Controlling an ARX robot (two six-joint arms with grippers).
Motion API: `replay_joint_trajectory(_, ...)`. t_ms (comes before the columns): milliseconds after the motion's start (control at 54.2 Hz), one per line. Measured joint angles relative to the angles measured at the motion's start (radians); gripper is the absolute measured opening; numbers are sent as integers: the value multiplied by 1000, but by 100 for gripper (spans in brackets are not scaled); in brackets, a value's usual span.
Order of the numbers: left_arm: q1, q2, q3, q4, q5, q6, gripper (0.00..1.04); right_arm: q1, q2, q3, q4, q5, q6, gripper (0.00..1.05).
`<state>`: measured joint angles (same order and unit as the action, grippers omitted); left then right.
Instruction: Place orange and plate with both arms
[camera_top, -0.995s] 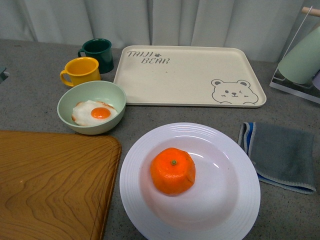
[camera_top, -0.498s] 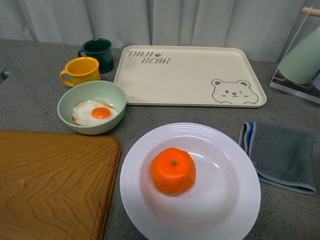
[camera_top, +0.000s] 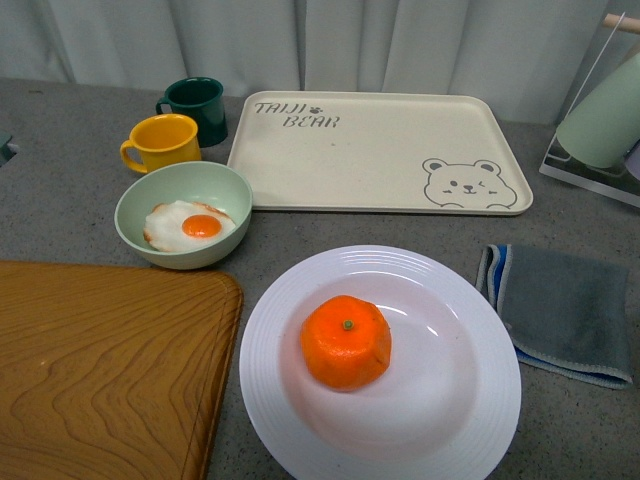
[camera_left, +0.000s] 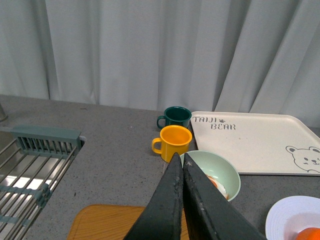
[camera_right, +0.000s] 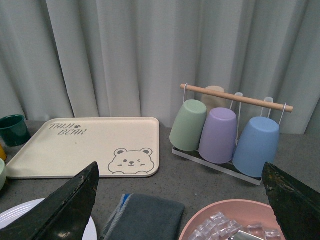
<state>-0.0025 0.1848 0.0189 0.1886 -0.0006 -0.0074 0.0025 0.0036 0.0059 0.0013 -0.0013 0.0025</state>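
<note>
Orange (camera_top: 346, 343) sits in the hollow of the plate (camera_top: 258, 372), a little left of the plate's middle, its green stem dot facing up; the plate lies flat on the grey counter (camera_top: 60, 200) toward the counter's near edge, and nothing grips either one; a wooden board (camera_top: 100, 370) lies at the near left part of the counter, its right edge just beside the plate's rim; a grey cloth (camera_top: 565, 310) with blue stripes lies just beside the plate on the right; behind the board stands a pale green bowl (camera_top: 190, 258) holding a fried egg (camera_top: 190, 226); a yellow mug (camera_top: 160, 142) stands just behind the bowl and a dark green mug (camera_top: 196, 105) just behind that, toward the far edge; a cream tray (camera_top: 380, 150) with a bear drawing lies along the far edge, apart from the plate; the left gripper (camera_left: 180, 159) hangs above the board's side of the counter with its fingers pressed together on nothing; the right gripper (camera_right: 180, 170) hangs with its fingers spread wide apart and nothing between them; in the right wrist view a wire rack (camera_right: 235, 97) at the far right corner holds four upturned cups, green, purple, blue and pale peach.
</note>
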Motion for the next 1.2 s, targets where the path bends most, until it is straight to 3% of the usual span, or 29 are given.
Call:
replay_joint_trajectory(74,0,-28,0,-28,0,0,4,0,0,0,0,0,0,95)
replay_joint_trajectory(166,0,-144,0,-174,1,0,4,0,0,0,0,0,0,95)
replay_joint_trajectory(369,0,-179,0,-186,1,0,4,0,0,0,0,0,0,95)
replay_joint_trajectory(461,0,-180,0,-187,1,0,19,0,0,0,0,0,0,95)
replay_joint_trajectory(535,0,-180,0,-187,0,0,33,42,62,26,-61,107,-89,95)
replay_joint_trajectory(571,0,-180,0,-187,0,0,38,57,112,34,-60,113,-107,95)
replay_joint_trajectory(645,0,-181,0,-187,1,0,51,93,260,61,-40,62,-99,95)
replay_joint_trajectory(903,0,-181,0,-187,0,0,99,219,965,193,204,-151,258,95)
replay_joint_trajectory(1198,0,-181,0,-187,1,2,98,243,1452,402,146,-271,440,95)
